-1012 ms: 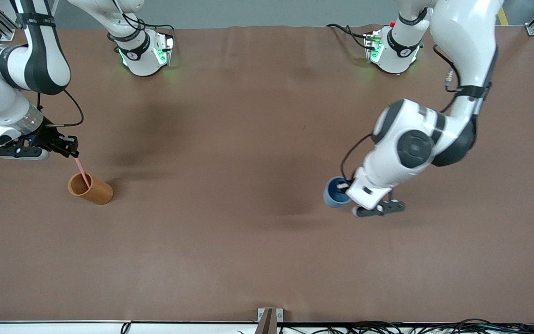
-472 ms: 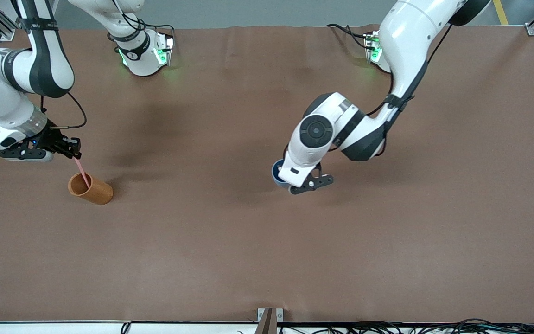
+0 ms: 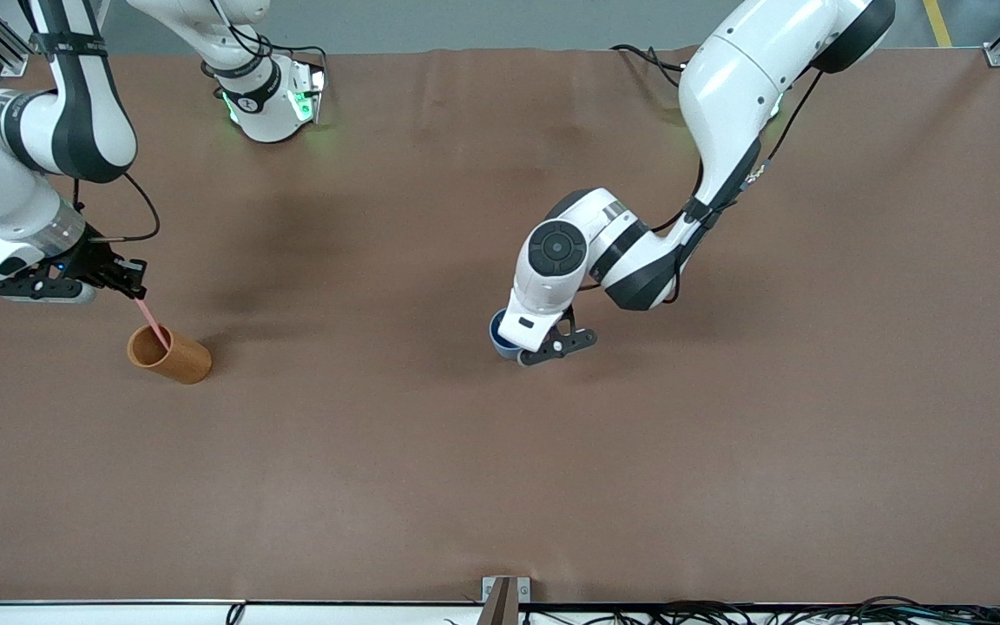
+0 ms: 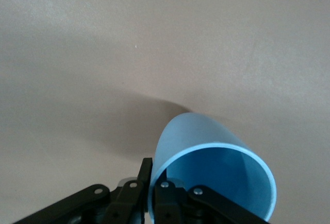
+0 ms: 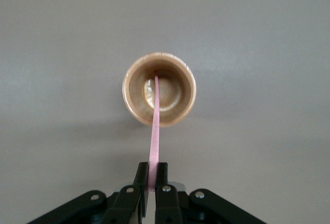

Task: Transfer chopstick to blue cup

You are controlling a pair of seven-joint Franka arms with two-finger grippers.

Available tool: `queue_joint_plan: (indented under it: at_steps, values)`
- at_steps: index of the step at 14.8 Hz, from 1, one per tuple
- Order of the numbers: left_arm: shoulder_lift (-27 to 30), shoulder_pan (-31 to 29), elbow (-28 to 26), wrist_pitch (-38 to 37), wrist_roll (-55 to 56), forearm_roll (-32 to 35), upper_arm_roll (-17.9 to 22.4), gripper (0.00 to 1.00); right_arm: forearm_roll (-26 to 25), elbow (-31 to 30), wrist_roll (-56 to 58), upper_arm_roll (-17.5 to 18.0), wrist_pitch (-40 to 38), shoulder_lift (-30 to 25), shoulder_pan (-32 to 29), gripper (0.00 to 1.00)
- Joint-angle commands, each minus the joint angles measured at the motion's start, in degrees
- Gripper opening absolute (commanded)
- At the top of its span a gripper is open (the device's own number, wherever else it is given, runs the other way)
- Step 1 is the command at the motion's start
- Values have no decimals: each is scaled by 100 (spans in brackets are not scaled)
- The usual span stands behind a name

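Right gripper hangs over the right arm's end of the tabletop, at about 9 o'clock of the front view. Its jaws are pinched tight on the upper end of the chopstick. The right wrist view shows the same: right gripper with both fingers pressed against the pale-pink chopstick.

The chopstick slants down from the jaws; its lower end sits inside the orange-brown cup. In the right wrist view the stick's tip reaches the inner bottom of the orange-brown cup, which stands upright on the tabletop.

Left gripper is near the middle of the tabletop, slightly toward 3 o'clock of centre. Its jaws are clamped on the wall of the blue cup, which shows only as a sliver at the wrist's edge in the front view. In the left wrist view the left gripper has one finger outside and one inside the rim of the blue cup; the lighter blue interior faces the camera. Whether the cup touches the tabletop cannot be told.

The two cups are well apart, the blue one at 3 o'clock of the orange-brown one.
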State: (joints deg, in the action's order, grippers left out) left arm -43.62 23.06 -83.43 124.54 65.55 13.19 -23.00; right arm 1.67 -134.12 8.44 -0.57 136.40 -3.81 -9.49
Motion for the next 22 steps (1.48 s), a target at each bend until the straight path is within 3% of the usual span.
queue_joint_plan:
  at_steps: [1, 3, 6, 9, 12, 17, 22]
  values:
    - [-128, -38, 160, -17, -7, 166, -29, 11, 140, 551, 62, 31, -602, -67, -27, 3]
    - [-173, -47, 160, 18, -7, 271, -29, 38, 97, 1297, 35, 31, -1699, -59, -18, 3]
    - [-16, -205, 160, 19, -7, 307, -38, 100, -35, 2702, 27, 48, -3325, 151, -18, 3]
    - [633, -582, 134, -550, -751, 229, -56, 100, -282, 4039, -244, 75, -4557, 582, 209, 3]
    - [1389, -1031, 134, -1236, -2164, -341, 40, 100, -290, 4552, -1629, 66, -5176, 662, 1077, 3]
    - [2436, -1119, 99, -2335, -4539, -1186, 1269, 100, -185, 4921, -4021, 75, -5185, 820, 2651, 3]
    - [3384, -1137, 116, -3355, -6237, -1424, 2149, 100, -185, 5878, -6429, 75, -5142, 1706, 4303, 2]
